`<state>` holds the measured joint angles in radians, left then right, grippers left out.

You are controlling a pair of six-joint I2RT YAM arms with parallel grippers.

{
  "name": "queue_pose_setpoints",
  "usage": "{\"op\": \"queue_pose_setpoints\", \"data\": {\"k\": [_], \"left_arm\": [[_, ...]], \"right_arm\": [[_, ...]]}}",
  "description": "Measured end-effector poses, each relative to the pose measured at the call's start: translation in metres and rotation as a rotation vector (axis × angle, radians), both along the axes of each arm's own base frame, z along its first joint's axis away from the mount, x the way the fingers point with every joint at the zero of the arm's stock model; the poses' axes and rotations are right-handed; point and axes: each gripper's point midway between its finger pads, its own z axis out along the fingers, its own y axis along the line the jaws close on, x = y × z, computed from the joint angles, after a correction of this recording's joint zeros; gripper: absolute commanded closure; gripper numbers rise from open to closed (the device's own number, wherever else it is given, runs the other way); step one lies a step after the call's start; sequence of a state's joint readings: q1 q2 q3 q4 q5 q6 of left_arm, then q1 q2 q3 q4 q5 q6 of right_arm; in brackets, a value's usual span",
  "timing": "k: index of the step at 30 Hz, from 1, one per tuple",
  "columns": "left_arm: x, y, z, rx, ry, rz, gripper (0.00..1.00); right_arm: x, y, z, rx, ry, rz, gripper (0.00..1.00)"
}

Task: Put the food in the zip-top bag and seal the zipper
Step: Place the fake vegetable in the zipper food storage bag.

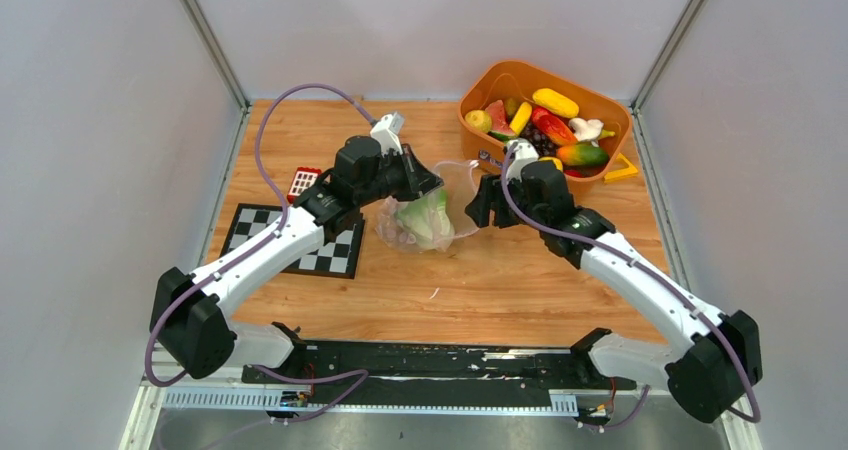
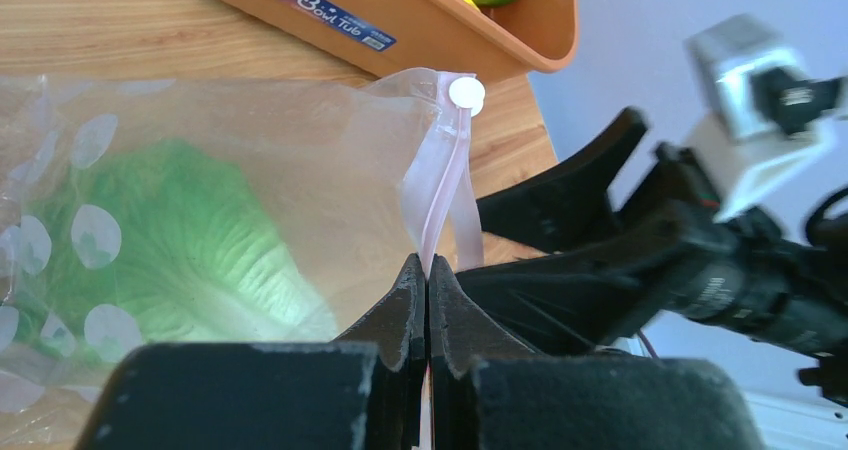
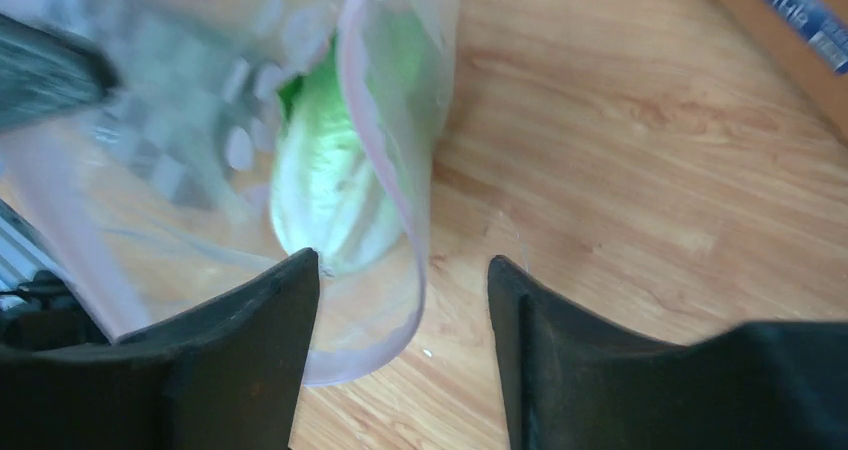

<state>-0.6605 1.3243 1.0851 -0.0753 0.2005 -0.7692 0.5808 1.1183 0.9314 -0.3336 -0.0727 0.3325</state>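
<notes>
one cabbage [image 2: 190, 230] lies inside the bag [image 2: 250, 140], which rests on the table [image 1: 520, 280] between the two arms, near the basket [image 1: 520, 67]. the left gripper [image 2: 427, 270] is clenched on the zipper [image 2: 447, 170] — the pink strip rises from between the shut jaws toward a white tab at its end. the right gripper [image 3: 402, 262] is released, jaws spread wide at the bag's mouth; the rim loops past one finger, though i cannot tell whether they touch. more food [image 1: 555, 102] sits heaped in the basket — none of it gripped.
</notes>
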Motion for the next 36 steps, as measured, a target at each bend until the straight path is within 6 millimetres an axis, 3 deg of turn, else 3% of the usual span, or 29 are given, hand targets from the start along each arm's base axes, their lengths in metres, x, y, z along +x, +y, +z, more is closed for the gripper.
{"op": "queue_pose_setpoints", "data": {"k": [3, 4, 6, 8, 11, 15, 18, 20, 23, 27, 30, 33, 36], "left_arm": [[0.0, 0.0, 0.0, 0.0, -0.002, -0.001, 1.0], [0.0, 0.0, 0.0, 0.002, -0.003, -0.001, 1.0], [0.0, 0.002, -0.002, 0.018, -0.009, -0.003, 1.0], [0.002, 0.007, -0.007, 0.065, -0.013, 0.003, 1.0], [0.008, 0.02, 0.001, 0.133, -0.037, 0.029, 1.0], [0.02, 0.038, 0.034, 0.179, -0.116, 0.093, 1.0], [0.018, 0.057, 0.053, 0.195, -0.166, 0.143, 1.0], [0.016, 0.067, 0.059, 0.213, -0.181, 0.164, 1.0], [0.017, 0.073, 0.06, 0.264, -0.174, 0.149, 1.0], [0.025, 0.07, 0.055, 0.269, -0.167, 0.148, 1.0], [0.016, 0.074, 0.047, 0.239, -0.174, 0.144, 1.0], [0.01, 0.071, 0.054, 0.217, -0.185, 0.121, 1.0], [0.014, 0.062, 0.047, 0.208, -0.168, 0.096, 1.0]], "right_arm": [[-0.002, 0.005, -0.033, -0.021, 0.103, 0.008, 0.93], [-0.002, 0.006, -0.037, -0.029, 0.112, 0.018, 0.99], [-0.003, 0.011, -0.041, -0.026, 0.132, 0.046, 1.0], [0.0, 0.017, -0.028, -0.01, 0.118, 0.073, 1.0], [0.01, 0.033, 0.028, 0.056, 0.009, 0.134, 1.0], [0.018, 0.057, 0.125, 0.163, -0.193, 0.263, 1.0], [0.031, 0.067, 0.162, 0.181, -0.27, 0.282, 1.0], [0.034, 0.071, 0.16, 0.171, -0.272, 0.306, 1.0], [0.038, 0.076, 0.142, 0.13, -0.213, 0.322, 1.0], [0.042, 0.075, 0.13, 0.121, -0.212, 0.311, 1.0], [0.036, 0.07, 0.131, 0.133, -0.244, 0.308, 1.0], [0.033, 0.068, 0.134, 0.139, -0.287, 0.313, 1.0], [0.031, 0.071, 0.113, 0.111, -0.259, 0.355, 1.0]]}}
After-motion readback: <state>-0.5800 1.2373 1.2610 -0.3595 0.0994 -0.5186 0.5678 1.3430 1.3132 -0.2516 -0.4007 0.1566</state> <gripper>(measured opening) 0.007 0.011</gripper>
